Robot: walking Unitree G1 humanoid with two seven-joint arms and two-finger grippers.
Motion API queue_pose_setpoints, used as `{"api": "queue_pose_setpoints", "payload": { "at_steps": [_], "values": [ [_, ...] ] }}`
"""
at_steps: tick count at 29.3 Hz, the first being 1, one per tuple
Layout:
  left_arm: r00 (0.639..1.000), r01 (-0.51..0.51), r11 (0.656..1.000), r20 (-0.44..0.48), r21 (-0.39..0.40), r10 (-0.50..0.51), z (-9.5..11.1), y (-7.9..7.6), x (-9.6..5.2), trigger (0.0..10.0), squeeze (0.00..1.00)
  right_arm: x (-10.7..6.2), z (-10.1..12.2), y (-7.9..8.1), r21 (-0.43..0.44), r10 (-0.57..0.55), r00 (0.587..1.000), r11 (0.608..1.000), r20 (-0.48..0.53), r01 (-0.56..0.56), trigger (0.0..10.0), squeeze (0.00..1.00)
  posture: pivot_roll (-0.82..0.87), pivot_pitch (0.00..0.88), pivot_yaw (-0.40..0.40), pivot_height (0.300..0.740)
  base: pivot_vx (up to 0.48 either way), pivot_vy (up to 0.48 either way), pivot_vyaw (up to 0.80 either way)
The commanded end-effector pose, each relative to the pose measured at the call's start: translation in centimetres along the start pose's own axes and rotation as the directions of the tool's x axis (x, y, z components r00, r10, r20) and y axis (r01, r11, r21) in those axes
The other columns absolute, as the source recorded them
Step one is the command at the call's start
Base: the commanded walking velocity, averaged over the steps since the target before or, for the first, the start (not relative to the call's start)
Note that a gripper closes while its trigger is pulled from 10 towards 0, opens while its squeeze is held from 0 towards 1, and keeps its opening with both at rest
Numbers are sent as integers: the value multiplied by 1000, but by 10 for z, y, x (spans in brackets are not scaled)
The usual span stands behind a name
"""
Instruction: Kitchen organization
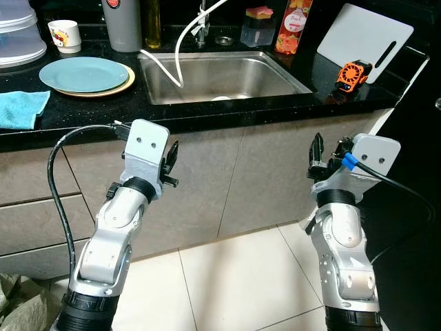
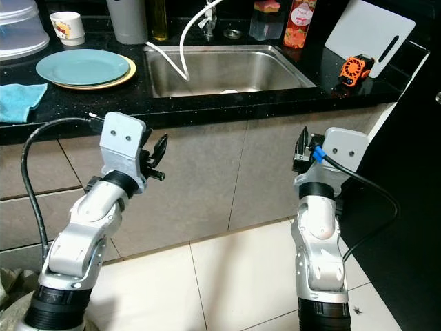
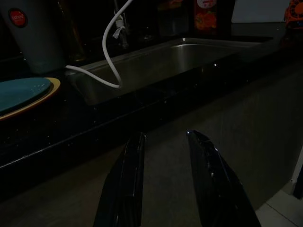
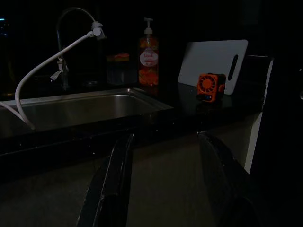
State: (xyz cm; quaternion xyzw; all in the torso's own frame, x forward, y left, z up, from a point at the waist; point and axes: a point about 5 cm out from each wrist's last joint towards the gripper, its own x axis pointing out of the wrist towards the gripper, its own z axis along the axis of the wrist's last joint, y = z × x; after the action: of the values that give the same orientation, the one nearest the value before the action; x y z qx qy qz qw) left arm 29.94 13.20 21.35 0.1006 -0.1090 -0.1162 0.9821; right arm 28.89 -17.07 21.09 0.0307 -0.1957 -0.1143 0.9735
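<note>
Around the stainless steel sink (image 1: 227,76) in the black tabletop (image 1: 207,114) are seen a teal round plate (image 1: 84,74), an orange fan (image 1: 353,74) and a white cutting board (image 1: 364,33). Below the tabletop's front edge, the left tool (image 1: 169,163) and right tool (image 1: 315,157) are held released, before grey cabinet fronts (image 1: 234,179).

Sink (image 1: 275,74): brushed steel. Counter (image 1: 207,110): glossy black speckled stone. Towel (image 1: 21,109): blue cloth. Floor (image 1: 241,276): glossy tile.

A white hose (image 1: 180,48) droops into the steel sink (image 1: 275,76) at twelve o'clock, grey cabinet fronts (image 1: 227,179) stand below the counter, and pale floor tiles (image 1: 241,283) lie at six o'clock.
</note>
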Motion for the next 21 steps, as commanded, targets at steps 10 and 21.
{"api": "queue_pose_setpoints", "payload": {
  "at_steps": [10,21],
  "values": [
    [999,7,1000,-34,3,-7,-7,-3,-1,10000,0,-8,-25,0,-9,20,991,1000,-134,-21,10000,0,186,43,-53,740,0,0,0],
    [938,22,999,-346,-27,-30,-56,-3,-14,10000,0,-58,-98,15,-6,152,829,983,-539,-184,10000,0,184,47,-54,740,0,0,0]
  ]
}}
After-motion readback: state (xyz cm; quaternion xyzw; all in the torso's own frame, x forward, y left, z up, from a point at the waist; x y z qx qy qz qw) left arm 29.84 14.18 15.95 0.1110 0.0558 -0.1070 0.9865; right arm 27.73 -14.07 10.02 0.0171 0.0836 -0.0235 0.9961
